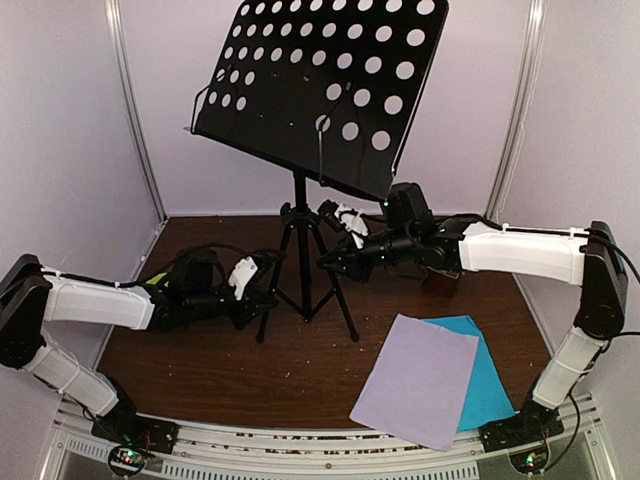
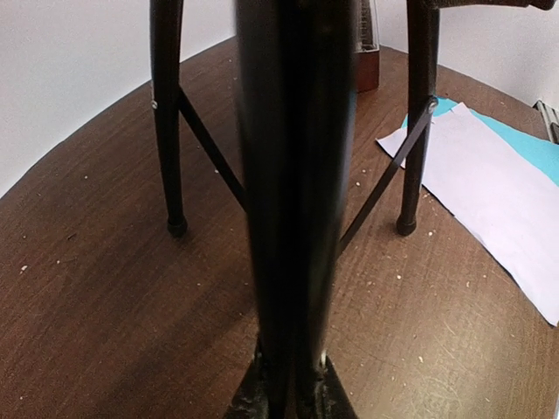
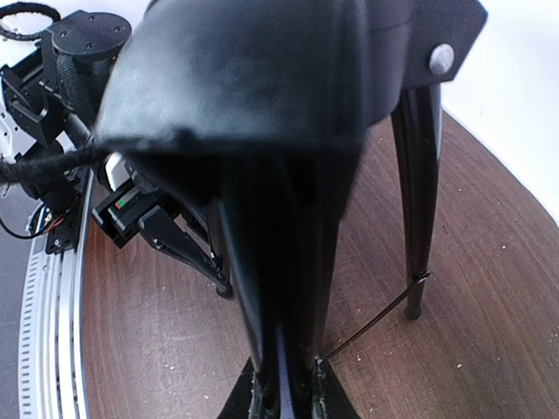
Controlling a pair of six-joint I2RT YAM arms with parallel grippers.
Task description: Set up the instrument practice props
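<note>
**Two-arm set-up of the practice props, stand phase.** The black tripod music stand (image 1: 320, 90), with its perforated metal desk, stands upright at upper centre of the overhead view. Its legs are spread on the dark wooden table (image 1: 200, 370).

- **Left gripper (image 1: 268, 298):** it reaches in from the left of the frame. In the left wrist view its fingers (image 2: 251, 397) are pressed against either side of the stand's left leg (image 2: 293, 218), pinching it low down.
- **Right gripper (image 1: 332, 263):** it reaches in from the right. In the right wrist view its fingers (image 3: 249, 393) are likewise clamped on the right leg (image 3: 279, 288), just below the leg hub.
- **Sheets:** the pale lilac music sheet (image 1: 415, 380) lies flat at lower right of the overhead frame. It overlaps the cyan music sheet (image 1: 495, 385) beneath it, and both are well apart from the desk.
- **Metronome:** the small reddish-brown metronome (image 1: 445, 285) sits at centre right, mostly hidden behind the right forearm. Whether its cover is on cannot be told.

**Progress, as judged.** The stand appears erected, with both claws on its legs, probably to adjust or steady it. The desk is bare. Placing the two sheets on it and setting out the metronome are not yet done, so the task looks well short of halfway.
</note>
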